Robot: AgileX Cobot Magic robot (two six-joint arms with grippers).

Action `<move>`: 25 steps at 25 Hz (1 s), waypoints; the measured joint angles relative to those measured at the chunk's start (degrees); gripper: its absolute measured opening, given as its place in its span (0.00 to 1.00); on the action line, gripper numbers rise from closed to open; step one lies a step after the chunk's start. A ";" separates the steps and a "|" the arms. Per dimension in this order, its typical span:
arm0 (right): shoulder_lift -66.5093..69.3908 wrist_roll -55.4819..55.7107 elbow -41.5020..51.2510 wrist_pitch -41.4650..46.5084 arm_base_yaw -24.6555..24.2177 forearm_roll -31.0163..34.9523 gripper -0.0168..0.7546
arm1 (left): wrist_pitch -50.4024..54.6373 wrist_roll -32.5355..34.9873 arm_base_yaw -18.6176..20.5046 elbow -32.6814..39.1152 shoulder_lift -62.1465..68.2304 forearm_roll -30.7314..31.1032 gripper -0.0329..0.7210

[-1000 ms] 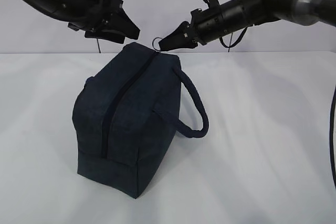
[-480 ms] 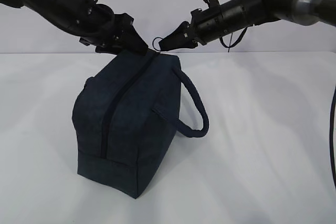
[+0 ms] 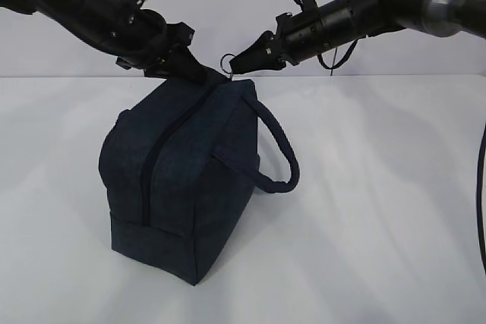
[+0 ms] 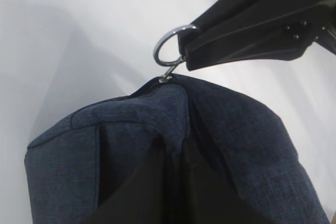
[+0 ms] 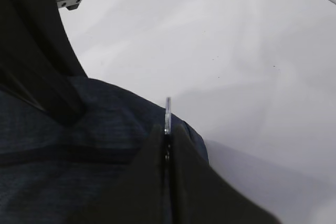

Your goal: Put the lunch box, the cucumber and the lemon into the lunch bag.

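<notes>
1. The lunch bag (image 3: 182, 180) stands on the white desk (image 3: 380, 210), left of centre and nearer the front edge than the back one, with its zipper closed along the top and front face.
2. The right gripper (image 3: 237, 64) is clenched on the metal ring pull (image 4: 169, 51) at the bag's upper back corner.
3. The left gripper (image 3: 199, 73) pinches a fold of the navy fabric just beside that pull, and the cloth bunches up between its fingers.
4. The bag looks soft and light: its walls sag and tilt under the two grips, so it probably needs bracing while the zipper runs.
5. The loop handle (image 3: 277, 149) on the right side looks like the sturdier hold for lifting.
6. Lunch box, cucumber and lemon are not in view.
</notes>
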 joint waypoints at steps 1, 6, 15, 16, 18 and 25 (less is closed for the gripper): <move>0.00 0.00 0.00 0.00 0.00 0.00 0.03 | 0.00 0.00 0.00 0.00 0.00 0.00 0.07; 0.00 0.00 0.00 0.03 0.00 0.00 0.03 | 0.00 1.02 0.00 0.00 -0.67 0.60 0.07; 0.00 0.22 0.00 0.25 -0.36 -0.20 0.03 | 2.05 3.33 0.00 0.00 -3.32 1.04 0.06; 0.00 0.22 0.00 0.36 -0.61 -0.20 0.03 | 2.30 3.61 0.00 0.00 -3.60 1.07 0.06; 0.00 0.29 0.00 0.91 -0.74 0.01 0.03 | 2.82 4.60 0.00 0.00 -4.11 1.17 0.06; 0.00 0.58 -0.13 1.30 -0.98 -0.40 0.03 | 3.65 8.16 0.00 0.22 -6.37 0.22 0.06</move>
